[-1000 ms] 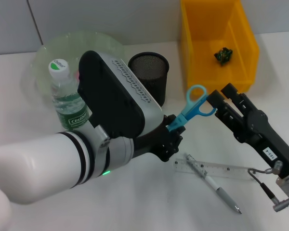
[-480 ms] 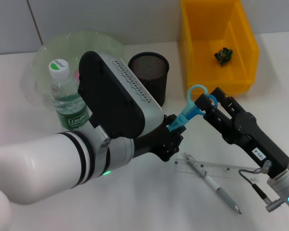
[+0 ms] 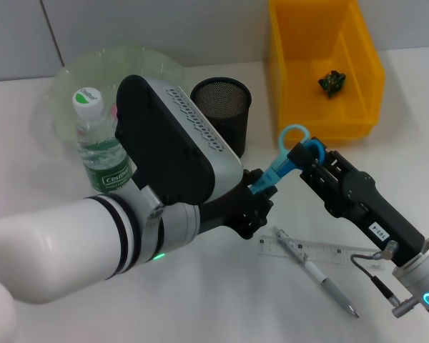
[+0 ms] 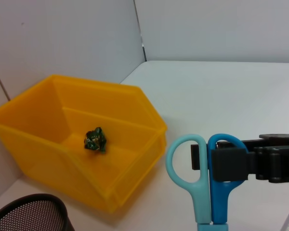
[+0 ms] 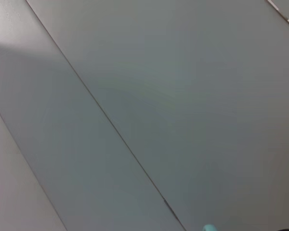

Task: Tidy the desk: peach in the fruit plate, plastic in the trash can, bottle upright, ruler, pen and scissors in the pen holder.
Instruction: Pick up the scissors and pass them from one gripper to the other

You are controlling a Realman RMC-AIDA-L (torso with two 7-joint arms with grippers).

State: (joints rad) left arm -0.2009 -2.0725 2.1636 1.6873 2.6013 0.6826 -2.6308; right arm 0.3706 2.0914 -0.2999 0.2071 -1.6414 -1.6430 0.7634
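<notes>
A: Which unit is carrying the scissors (image 3: 284, 161)?

B: The left gripper (image 3: 256, 191) is clamping the blade end, holding them raised in mid-scene, just right of the pen holder (image 3: 222, 114). The right gripper (image 3: 309, 158) is closing around the handle loops.

A: Handling properties?

B: Likely light, rigid and smooth-handled. Grip across both loops; the blades are pointed.

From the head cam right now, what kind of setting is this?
Probably a lab desk staged for tidying trials: a plain white table against grey wall panels, stationery such as a mesh pen holder, ruler and pen, and a yellow bin.
</notes>
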